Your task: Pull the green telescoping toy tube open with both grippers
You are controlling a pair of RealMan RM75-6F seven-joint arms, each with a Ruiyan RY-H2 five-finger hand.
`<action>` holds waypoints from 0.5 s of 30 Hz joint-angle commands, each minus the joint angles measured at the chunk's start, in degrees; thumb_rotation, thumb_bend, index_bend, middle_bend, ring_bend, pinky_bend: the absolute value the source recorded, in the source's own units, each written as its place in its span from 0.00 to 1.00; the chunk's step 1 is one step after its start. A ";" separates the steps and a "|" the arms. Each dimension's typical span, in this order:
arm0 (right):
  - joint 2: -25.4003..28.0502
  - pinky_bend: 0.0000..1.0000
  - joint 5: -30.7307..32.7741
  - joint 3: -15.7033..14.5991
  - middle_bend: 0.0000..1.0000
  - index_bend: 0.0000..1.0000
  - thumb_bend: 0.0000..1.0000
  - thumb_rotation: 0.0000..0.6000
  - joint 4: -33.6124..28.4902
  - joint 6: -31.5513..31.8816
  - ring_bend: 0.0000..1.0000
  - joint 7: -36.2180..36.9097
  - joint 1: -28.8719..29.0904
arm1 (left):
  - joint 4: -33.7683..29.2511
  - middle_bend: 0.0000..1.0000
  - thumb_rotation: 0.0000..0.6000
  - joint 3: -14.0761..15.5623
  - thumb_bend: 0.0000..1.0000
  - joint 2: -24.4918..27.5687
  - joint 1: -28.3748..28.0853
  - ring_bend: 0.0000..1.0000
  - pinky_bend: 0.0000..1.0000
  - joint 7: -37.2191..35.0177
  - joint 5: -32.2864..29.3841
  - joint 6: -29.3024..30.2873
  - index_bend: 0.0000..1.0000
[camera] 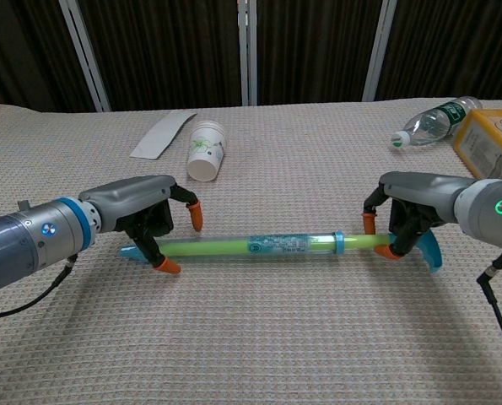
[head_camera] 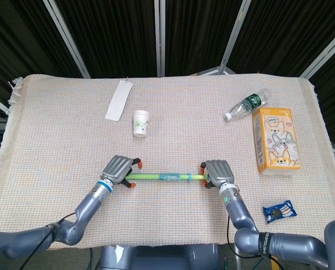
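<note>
The green telescoping tube [head_camera: 161, 176] [camera: 267, 245] lies left to right on the woven cloth, with a blue collar near its right part and a blue cap at each end. My left hand [head_camera: 117, 169] [camera: 137, 211] arches over the tube just inside its left end. One orange fingertip [camera: 168, 267] is in front of the tube and another is behind it, with a gap around the tube. My right hand [head_camera: 218, 171] [camera: 411, 207] grips the thin green rod at the right end, beside the blue end piece [camera: 428, 253].
A paper cup [head_camera: 141, 122] [camera: 205, 150] lies behind the tube's left half, with a white paper strip [head_camera: 119, 100] further back. A plastic bottle [head_camera: 247, 103], an orange carton [head_camera: 275, 139] and a blue snack packet [head_camera: 280, 211] are on the right.
</note>
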 commanded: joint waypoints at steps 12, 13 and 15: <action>0.34 1.00 -0.14 -0.21 1.00 0.66 0.50 1.00 0.27 0.28 1.00 0.75 0.22 | 1.58 0.97 1.00 0.06 0.38 -1.63 -1.51 0.90 1.00 -0.22 -1.96 -0.19 0.59; 0.40 1.00 -0.15 -0.22 1.00 0.66 0.50 1.00 0.23 0.29 1.00 0.79 0.24 | 1.55 0.97 1.00 0.08 0.39 -1.66 -1.53 0.90 1.00 -0.30 -1.88 -0.01 0.61; 0.54 1.00 -0.22 -0.25 1.00 0.66 0.51 1.00 0.15 0.34 1.00 0.87 0.28 | 1.46 0.97 1.00 0.13 0.41 -1.70 -1.55 0.90 1.00 -0.50 -1.52 0.57 0.66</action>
